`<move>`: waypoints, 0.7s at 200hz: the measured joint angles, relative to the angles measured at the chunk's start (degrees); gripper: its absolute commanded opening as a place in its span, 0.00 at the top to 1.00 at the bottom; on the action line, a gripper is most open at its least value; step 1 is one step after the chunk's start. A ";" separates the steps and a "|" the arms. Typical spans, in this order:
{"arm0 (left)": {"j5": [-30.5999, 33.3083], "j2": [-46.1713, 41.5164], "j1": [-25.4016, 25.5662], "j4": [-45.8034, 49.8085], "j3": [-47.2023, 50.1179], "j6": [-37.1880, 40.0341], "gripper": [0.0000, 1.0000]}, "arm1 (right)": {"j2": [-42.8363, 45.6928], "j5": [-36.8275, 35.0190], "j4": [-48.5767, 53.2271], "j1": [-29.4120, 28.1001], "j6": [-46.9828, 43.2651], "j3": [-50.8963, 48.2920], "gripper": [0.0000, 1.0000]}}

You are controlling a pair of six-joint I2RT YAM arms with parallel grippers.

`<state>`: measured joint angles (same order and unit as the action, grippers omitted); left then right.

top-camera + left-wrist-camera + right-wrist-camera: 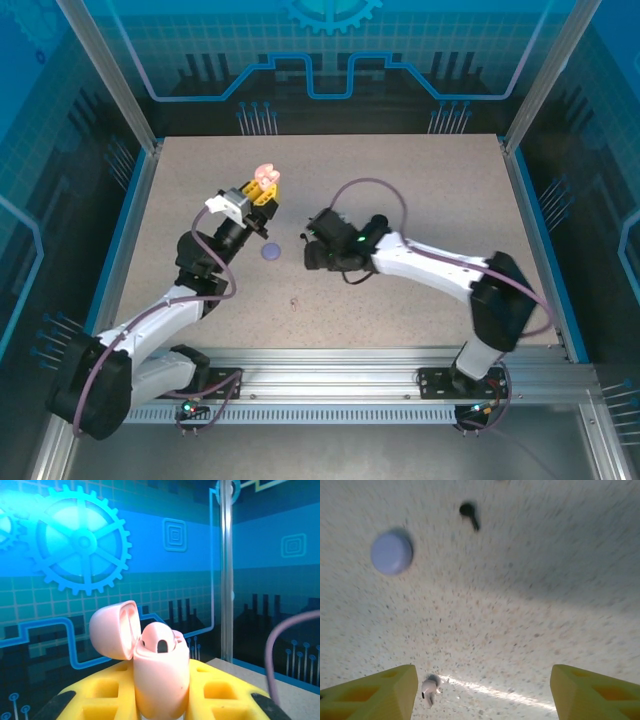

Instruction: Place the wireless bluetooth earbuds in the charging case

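The left gripper (263, 195) clamps the open pink charging case (160, 675) above the middle of the table (430, 180), with one pink earbud (159, 641) seemingly seated. The right gripper (482, 695), jaws apart, hovers by a pale earbud (428, 689) lying loose. A black earbud (470, 514) lies out too.

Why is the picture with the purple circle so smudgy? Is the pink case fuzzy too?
Right wrist: the purple disc and black earbud look smeared, and a bright glare streak crosses the bottom. Left wrist: the pink case is fairly sharp. Top external: clear except for the blurred right arm, evenly lit.
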<state>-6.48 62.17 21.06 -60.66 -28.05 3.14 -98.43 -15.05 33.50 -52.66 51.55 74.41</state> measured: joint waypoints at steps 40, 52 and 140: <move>3.28 -2.14 0.00 1.53 0.09 0.42 1.00 | -11.69 -2.03 4.24 -6.45 6.51 9.20 0.33; 3.96 -2.67 -0.09 1.97 0.09 0.46 1.00 | -13.46 -2.78 5.35 -7.56 8.07 10.78 0.35; 5.92 -4.15 -1.51 3.87 0.09 1.51 1.00 | -21.81 -5.57 11.52 -11.41 14.47 17.62 0.53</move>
<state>-0.56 58.02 19.55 -56.80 -27.97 4.64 -120.25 -20.62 45.01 -64.07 66.02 92.03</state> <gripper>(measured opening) 0.222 0.483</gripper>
